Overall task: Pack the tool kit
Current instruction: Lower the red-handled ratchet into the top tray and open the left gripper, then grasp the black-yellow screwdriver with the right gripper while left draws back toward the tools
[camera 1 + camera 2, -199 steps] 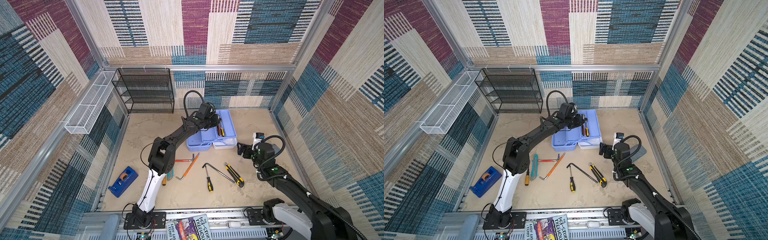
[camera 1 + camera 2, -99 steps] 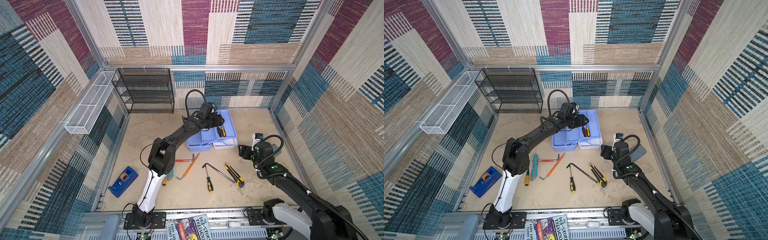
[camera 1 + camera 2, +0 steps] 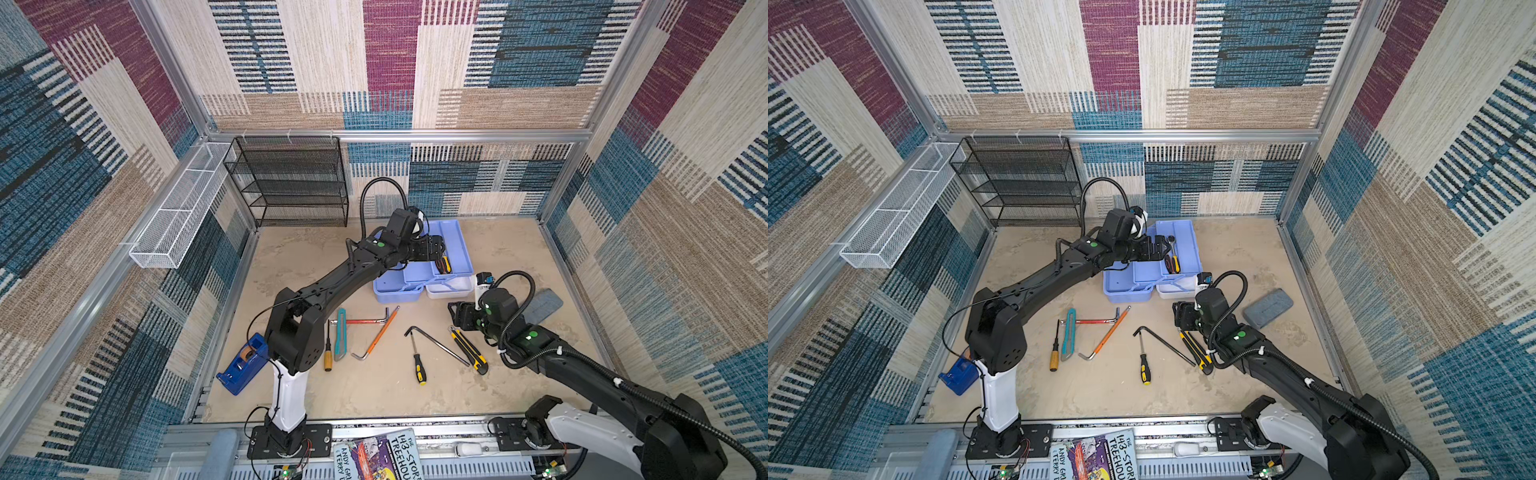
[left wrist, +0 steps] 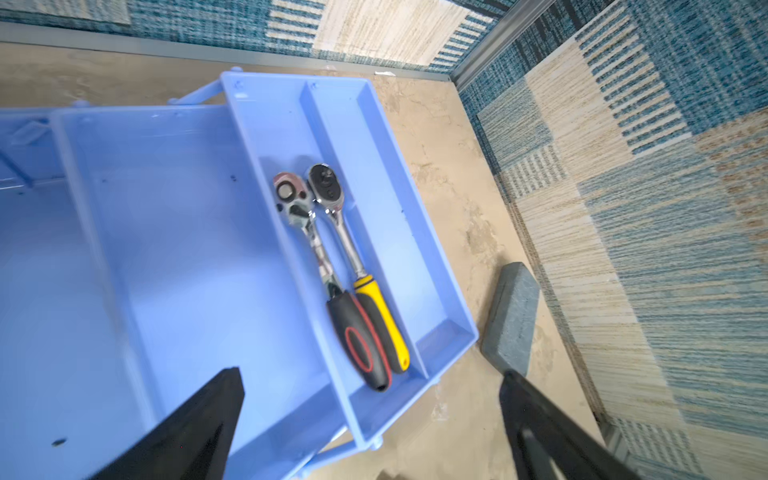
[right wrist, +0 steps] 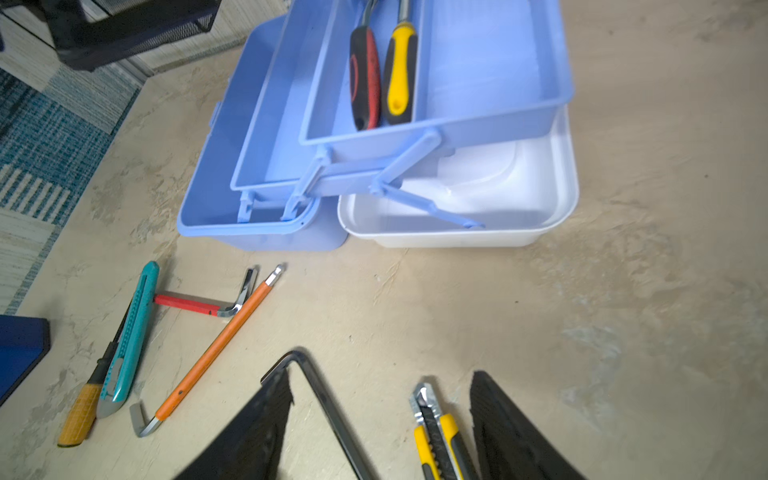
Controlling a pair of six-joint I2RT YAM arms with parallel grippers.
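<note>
The tool kit's light-blue box [image 3: 399, 291] stands open with its trays fanned out and the white lid [image 5: 478, 199] beside it. Two ratchets [image 4: 357, 291], one red-black and one yellow-black, lie side by side in the top tray [image 4: 390, 174]. My left gripper [image 4: 370, 374] hangs open over that tray, holding nothing. My right gripper [image 5: 380, 374] is open low over the floor. The black hex key [image 5: 328, 399] and the yellow-black utility knife [image 5: 436, 432] lie below its fingers. Both grippers show in both top views, the left [image 3: 436, 249] and the right [image 3: 1181, 316].
Loose on the floor: a teal knife [image 3: 340, 334], a wood-handled screwdriver [image 3: 328, 353], red [image 3: 365, 321] and orange [image 3: 380, 332] hex keys, a black-yellow screwdriver [image 3: 417, 365]. Also a blue tape dispenser [image 3: 243, 365], a grey-blue block [image 3: 540, 305], a black mesh rack [image 3: 291, 183] and a white basket [image 3: 178, 208].
My left gripper has opened, and the red-black ratchet now lies in the top tray beside the yellow one. My right gripper's jaws have narrowed somewhat over the floor tools.
</note>
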